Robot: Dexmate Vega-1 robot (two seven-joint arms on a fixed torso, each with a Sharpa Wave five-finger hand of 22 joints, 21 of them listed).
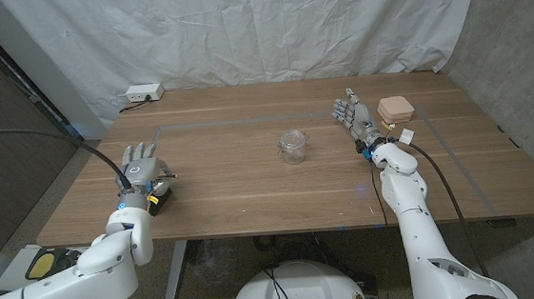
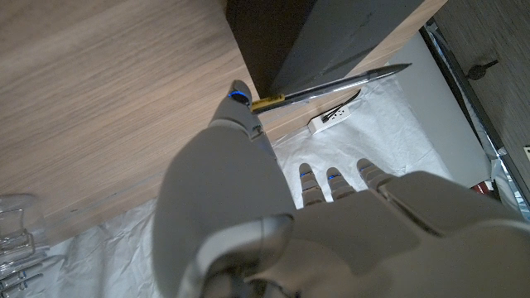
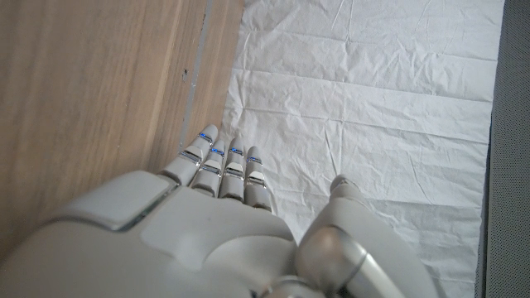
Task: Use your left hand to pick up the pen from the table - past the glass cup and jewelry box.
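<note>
Both arms have smooth white shells with rounded segments. A black cable runs along each forearm. The left hand (image 1: 140,166) is light grey, with a small blue light on its back, and near its wrist there is a black and yellow part. The right hand (image 1: 352,112) is grey too, with thin blue bands across the fingers (image 3: 217,162).

The table (image 1: 251,184) is seen from above by the head camera, facing twelve o'clock toward a white sheet (image 1: 238,28). The left hand (image 2: 348,240) is viewed closely from behind by its wrist camera, with wood and sheet beyond. The right hand (image 3: 182,240) is framed likewise. Tabletop and sheet are shared by all three views.
</note>
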